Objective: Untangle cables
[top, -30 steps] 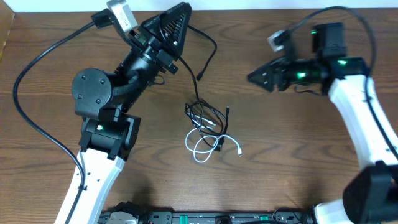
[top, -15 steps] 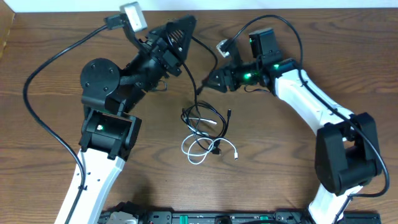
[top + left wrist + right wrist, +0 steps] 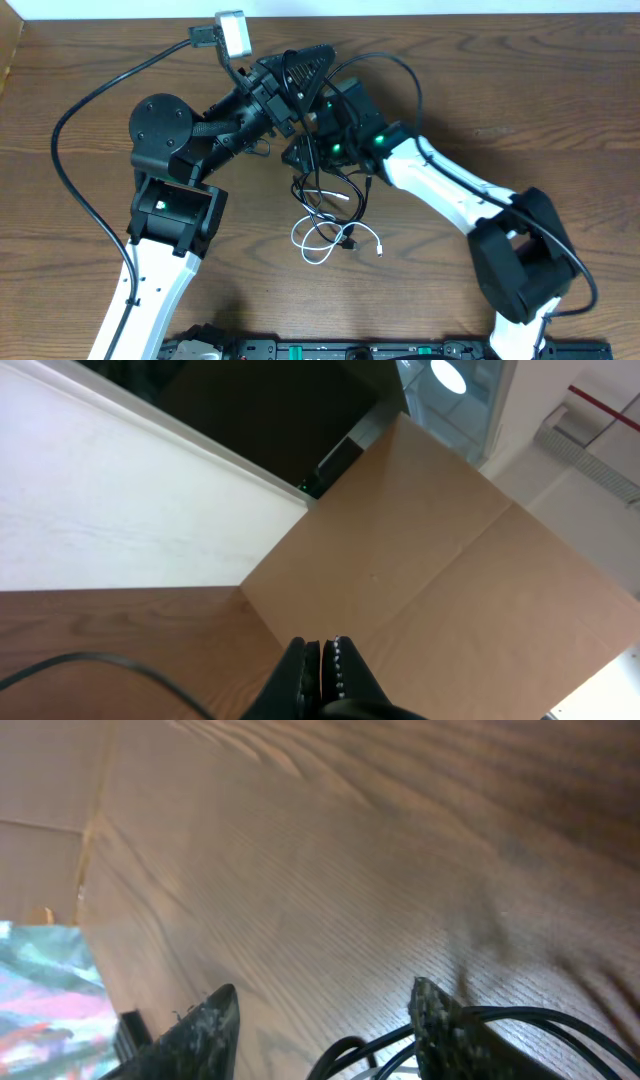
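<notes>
The black cable point(image 3: 328, 192) and white cable point(image 3: 312, 245) lie looped together mid-bench. They look light and limp, likely to drag each other. The right pincer point(image 3: 320, 1020) hangs spread over the black loops; a plug end seems the surest hold. The left pincer point(image 3: 320, 660) is clenched on a black cable.
</notes>
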Robot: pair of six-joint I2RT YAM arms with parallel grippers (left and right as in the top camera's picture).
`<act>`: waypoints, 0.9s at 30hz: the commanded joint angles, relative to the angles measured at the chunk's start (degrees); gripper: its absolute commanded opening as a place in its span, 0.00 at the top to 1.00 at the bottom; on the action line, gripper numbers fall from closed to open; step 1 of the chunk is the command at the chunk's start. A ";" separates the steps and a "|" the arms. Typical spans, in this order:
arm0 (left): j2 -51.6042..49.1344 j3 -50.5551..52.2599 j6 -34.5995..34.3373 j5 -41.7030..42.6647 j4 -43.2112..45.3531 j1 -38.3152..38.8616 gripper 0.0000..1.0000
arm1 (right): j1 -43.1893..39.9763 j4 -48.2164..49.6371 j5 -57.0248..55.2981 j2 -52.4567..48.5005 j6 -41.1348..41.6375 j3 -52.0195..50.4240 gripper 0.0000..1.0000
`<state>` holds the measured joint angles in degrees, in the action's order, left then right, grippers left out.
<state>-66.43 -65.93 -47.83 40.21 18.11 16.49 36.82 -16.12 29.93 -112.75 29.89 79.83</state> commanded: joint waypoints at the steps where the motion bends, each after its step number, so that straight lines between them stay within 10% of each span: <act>1: 0.66 -0.96 -0.57 1.18 0.37 -0.09 0.93 | 1.84 0.31 -1.31 -3.37 1.81 0.50 0.65; 7: 0.63 -0.96 -0.52 1.18 -0.22 -0.09 0.92 | 1.62 0.46 -1.27 -4.11 1.81 0.52 0.99; 20: 0.57 -0.96 20.44 -0.92 -40.68 -5.33 0.93 | -14.43 -15.74 -0.92 14.62 -6.93 0.52 0.99; 27: -0.94 -0.94 28.22 -16.52 -54.55 -5.44 0.93 | -16.61 -18.73 -1.57 14.62 -10.73 0.52 0.61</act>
<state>-66.41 -66.24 -25.58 32.75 -34.87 11.25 21.80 -34.59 28.60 -97.80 21.56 80.23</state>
